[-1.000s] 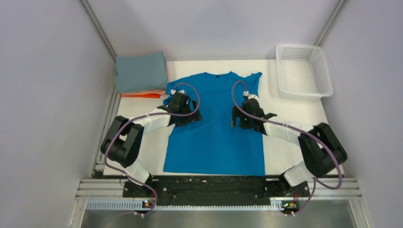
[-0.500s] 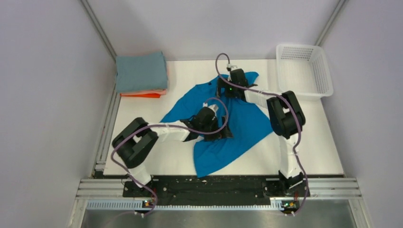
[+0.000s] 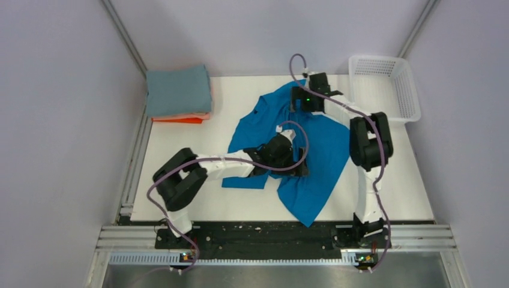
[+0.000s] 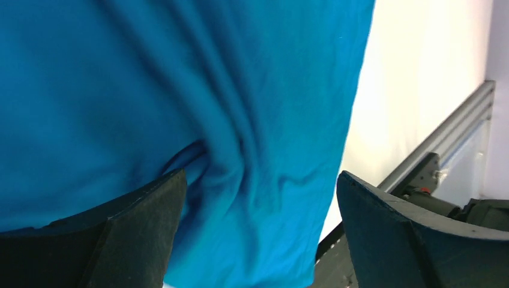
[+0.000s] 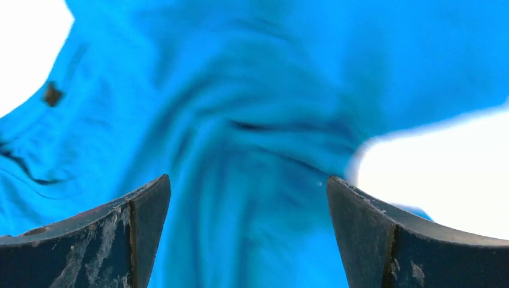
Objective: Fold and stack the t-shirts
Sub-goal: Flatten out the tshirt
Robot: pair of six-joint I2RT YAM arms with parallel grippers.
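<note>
Top external view: white table (image 3: pixel 396 168) fenced by grey walls. The bright blue t-shirt (image 3: pixel 324 150) is the biggest item, lying rumpled and skewed on the diagonal across table centre, its collar end toward the far edge and one corner reaching the near edge. Far-left corner has the folded stack: dusty grey-blue tee (image 3: pixel 179 90) on top, salmon pink tee (image 3: pixel 201 116) showing as an edge below it, orange tee (image 3: pixel 177 120) at the bottom. The stack is well apart from the blue shirt. White mesh basket (image 3: pixel 387 120) sits in the far-right corner, just beside the shirt's far end. The left gripper (image 3: pixel 288 157) sits over the shirt's middle. In the left wrist view the fingers (image 4: pixel 138 240) are spread wide with wrinkled blue cloth (image 4: pixel 180 78) running under and between them; nothing is pinched. The right gripper (image 3: pixel 303 99) is over the collar end near the far edge. In the right wrist view it (image 5: pixel 247 183) is also spread wide, with bunched cloth (image 5: pixel 258 138) directly below the gap and no hold on it. I cannot tell whether either gripper's fingertips touch the fabric.
</note>
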